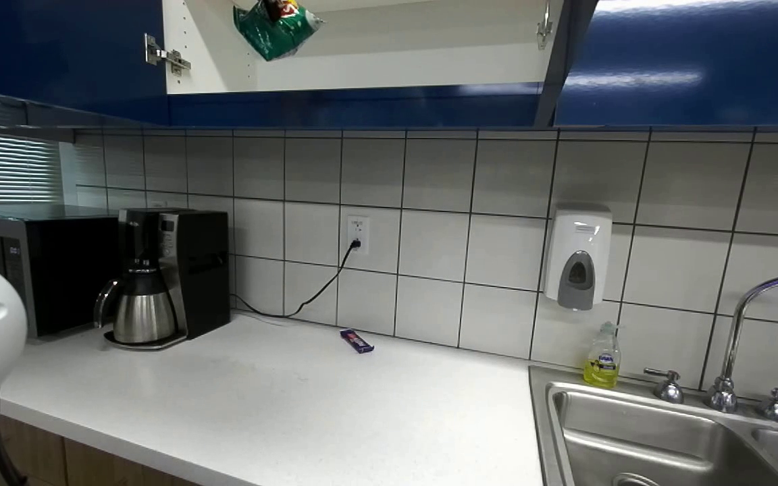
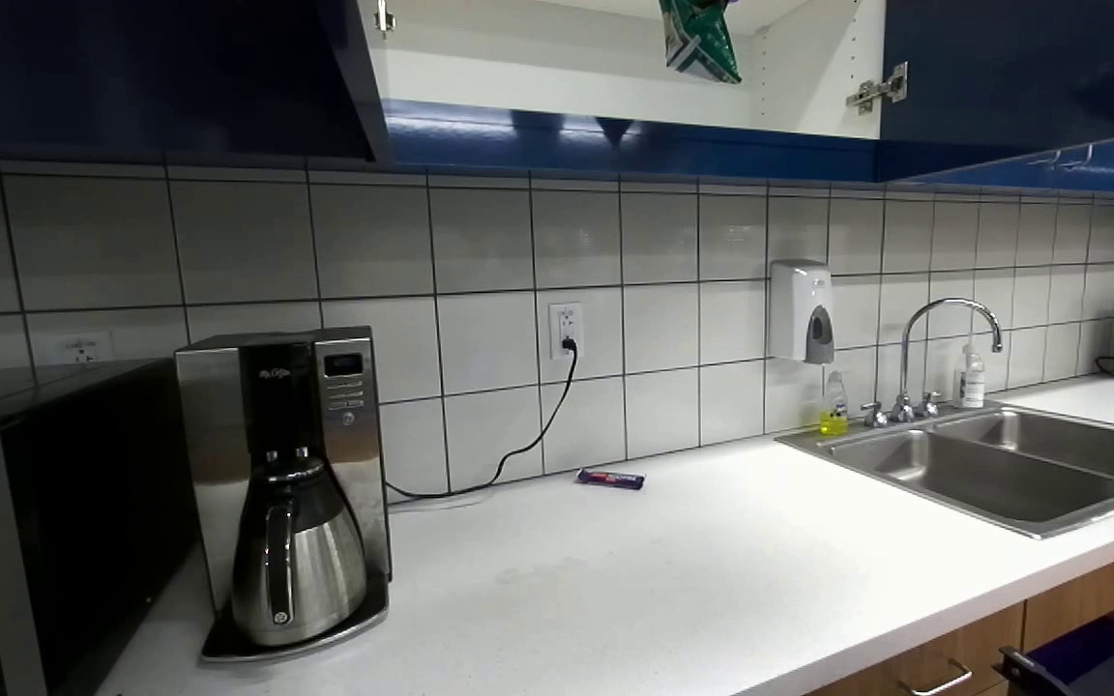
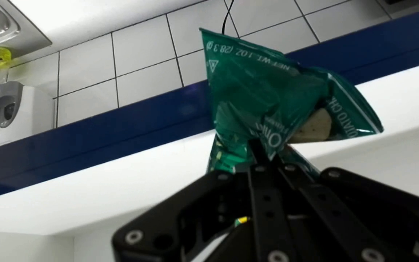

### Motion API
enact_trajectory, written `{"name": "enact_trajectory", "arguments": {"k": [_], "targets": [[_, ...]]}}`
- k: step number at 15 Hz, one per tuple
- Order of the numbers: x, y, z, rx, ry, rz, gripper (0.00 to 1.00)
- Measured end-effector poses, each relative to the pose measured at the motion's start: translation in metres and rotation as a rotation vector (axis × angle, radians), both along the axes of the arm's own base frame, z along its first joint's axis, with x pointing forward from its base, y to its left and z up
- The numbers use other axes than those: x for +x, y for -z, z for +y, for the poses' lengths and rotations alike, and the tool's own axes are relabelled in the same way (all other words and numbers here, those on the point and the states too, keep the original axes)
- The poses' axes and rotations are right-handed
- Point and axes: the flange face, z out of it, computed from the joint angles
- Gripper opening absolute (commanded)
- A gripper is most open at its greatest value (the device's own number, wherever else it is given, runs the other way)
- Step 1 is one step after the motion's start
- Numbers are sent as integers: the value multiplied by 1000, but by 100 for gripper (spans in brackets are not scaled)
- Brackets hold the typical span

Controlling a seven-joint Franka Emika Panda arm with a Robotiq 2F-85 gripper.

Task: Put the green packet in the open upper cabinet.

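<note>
The green packet point(image 3: 253, 80) is a crinkled green chip bag. It also shows cut off by the top edge in both exterior views point(image 1: 274, 30) point(image 2: 700, 39), with an orange-yellow mark. It hangs in front of the open upper cabinet's white interior point(image 1: 396, 57) point(image 2: 538, 58), higher than its dark blue bottom trim point(image 3: 151, 122). I cannot tell whether any part is past the front edge. My gripper point(image 3: 266, 151) is shut on the packet, with its black fingertips pinching the bag. The gripper body is mostly out of the exterior views.
Blue cabinet doors point(image 1: 58, 61) point(image 2: 1021, 68) flank the opening. Below, a coffee maker point(image 1: 200, 270), a microwave point(image 1: 68, 270) and a small dark flat bar point(image 1: 356, 341) stand or lie on the white counter. A sink point(image 1: 639, 432) and soap dispenser point(image 1: 578, 256) are to one side.
</note>
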Motion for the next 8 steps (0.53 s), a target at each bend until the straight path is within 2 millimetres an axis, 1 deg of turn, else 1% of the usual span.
{"name": "enact_trajectory", "arguments": {"k": [3,8], "targets": [[22,-7,-2,-3,64,-19,0],[64,-6,-2,-6,158,-35,0]]}}
